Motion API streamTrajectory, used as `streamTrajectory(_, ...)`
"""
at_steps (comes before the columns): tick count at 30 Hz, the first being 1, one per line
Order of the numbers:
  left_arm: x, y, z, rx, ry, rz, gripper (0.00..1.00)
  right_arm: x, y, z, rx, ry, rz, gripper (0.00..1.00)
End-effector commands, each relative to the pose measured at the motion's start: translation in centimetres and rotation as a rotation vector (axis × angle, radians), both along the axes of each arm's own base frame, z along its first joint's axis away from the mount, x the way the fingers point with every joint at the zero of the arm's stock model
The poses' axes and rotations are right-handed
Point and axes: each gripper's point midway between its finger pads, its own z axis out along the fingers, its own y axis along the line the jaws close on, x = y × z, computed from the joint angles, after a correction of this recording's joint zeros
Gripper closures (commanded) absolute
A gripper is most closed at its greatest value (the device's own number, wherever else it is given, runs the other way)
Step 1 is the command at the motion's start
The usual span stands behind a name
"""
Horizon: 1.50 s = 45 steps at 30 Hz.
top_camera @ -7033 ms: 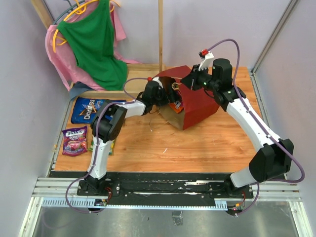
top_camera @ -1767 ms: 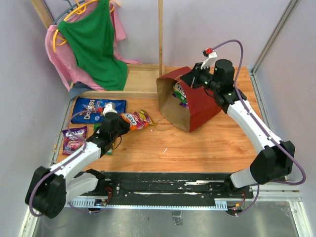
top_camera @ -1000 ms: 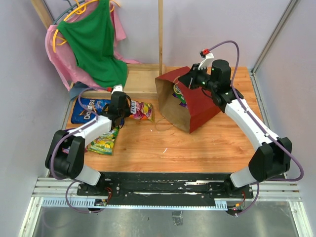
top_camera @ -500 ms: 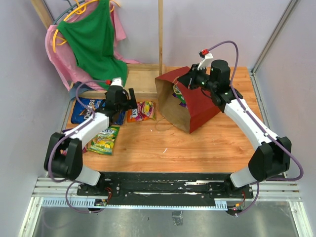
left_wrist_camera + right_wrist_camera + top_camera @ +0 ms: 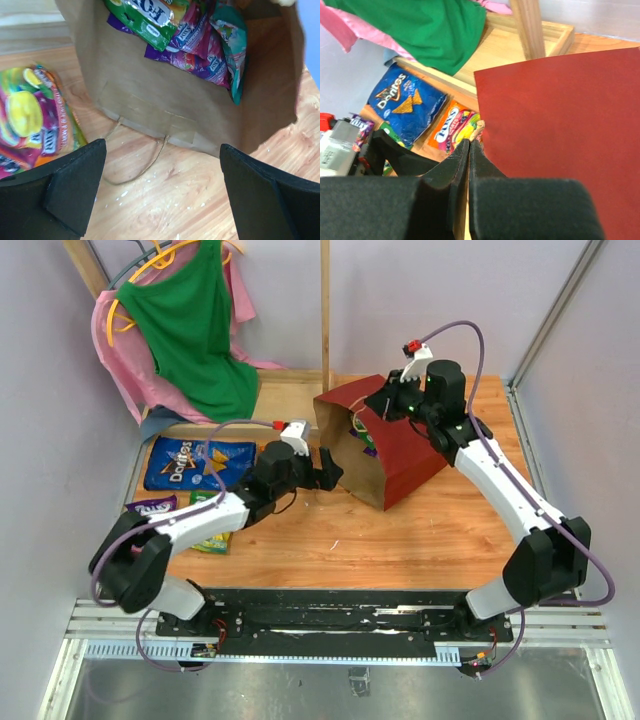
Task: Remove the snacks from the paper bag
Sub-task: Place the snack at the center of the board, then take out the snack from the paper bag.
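Note:
The dark red paper bag (image 5: 400,455) lies on its side, its brown mouth toward my left gripper. Green (image 5: 150,15), purple (image 5: 192,47) and teal (image 5: 231,47) snack packets lie inside it. My left gripper (image 5: 325,468) is open and empty, just in front of the mouth (image 5: 162,192), above the cord handle (image 5: 145,167). My right gripper (image 5: 377,405) is shut on the bag's upper cord handle. An orange packet (image 5: 30,125) lies on the table left of the bag. The blue Doritos bag (image 5: 185,462), a purple packet (image 5: 150,506) and a yellow-green packet (image 5: 212,542) lie at the left.
Green and pink clothes (image 5: 185,320) hang on hangers at the back left, beside a wooden post (image 5: 325,310) on a wooden base (image 5: 520,45). Walls stand close on both sides of the table.
My left gripper has let go of the orange packet on the table and swung right to the bag's mouth. The right gripper still holds the bag's upper cord handle.

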Motion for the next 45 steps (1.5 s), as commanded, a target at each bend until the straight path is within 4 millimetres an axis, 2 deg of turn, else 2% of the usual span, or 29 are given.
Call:
streamTrajectory(1,2.1,-3.8,0.8,-0.105,-0.036,-0.041,0.00,-0.1,-1.7,2.6,-0.099,-0.094,-0.086,0.99)
streamTrajectory(5,3.3,-6.8,0.1,-0.142,-0.030,-0.099,0.00,1.2,-5.3,1.6,-0.128,-0.060,-0.190,0.99)
streamTrajectory(8,4.2,-9.1,0.7,-0.178,-0.044,-0.143,0.00,2.0,-8.2,0.8,-0.116,-0.021,-0.264,0.99)
streamTrajectory(12,5.6,-11.5,0.4,-0.203,-0.035,-0.188,0.00,2.6,-11.6,0.4,-0.099,0.002,-0.353,0.99)
streamTrajectory(16,7.0,-13.6,-1.3,-0.212,-0.006,-0.212,0.00,2.8,-14.3,0.4,-0.089,0.010,-0.422,0.99)
streamTrajectory(19,8.0,-15.1,-2.4,-0.221,0.011,-0.233,0.00,2.8,-15.5,0.4,-0.091,0.009,-0.451,0.99)
streamTrajectory(23,9.6,-16.8,-4.1,-0.212,0.036,-0.243,0.00,2.7,-16.1,0.0,-0.084,0.014,-0.470,0.99)
streamTrajectory(29,12.6,-18.8,-6.2,-0.167,0.058,-0.221,0.00,2.8,-15.8,-0.9,-0.065,0.010,-0.448,0.99)
streamTrajectory(35,15.2,-20.4,-7.3,-0.133,0.072,-0.201,0.00,3.2,-15.8,-1.6,-0.063,0.015,-0.440,0.99)
streamTrajectory(37,15.3,-20.9,-6.9,-0.146,0.069,-0.210,0.00,3.3,-15.6,-1.5,-0.048,0.014,-0.430,0.99)
streamTrajectory(39,14.9,-21.7,-5.6,-0.171,0.052,-0.230,0.00,3.4,-15.2,-1.5,-0.036,0.015,-0.413,0.99)
streamTrajectory(41,13.9,-22.5,-4.1,-0.222,0.052,-0.253,0.00,3.6,-14.8,-1.6,-0.018,0.019,-0.396,0.99)
streamTrajectory(45,12.2,-23.4,-2.6,-0.362,0.107,-0.270,0.00,3.6,-13.9,-1.7,0.029,0.026,-0.362,0.99)
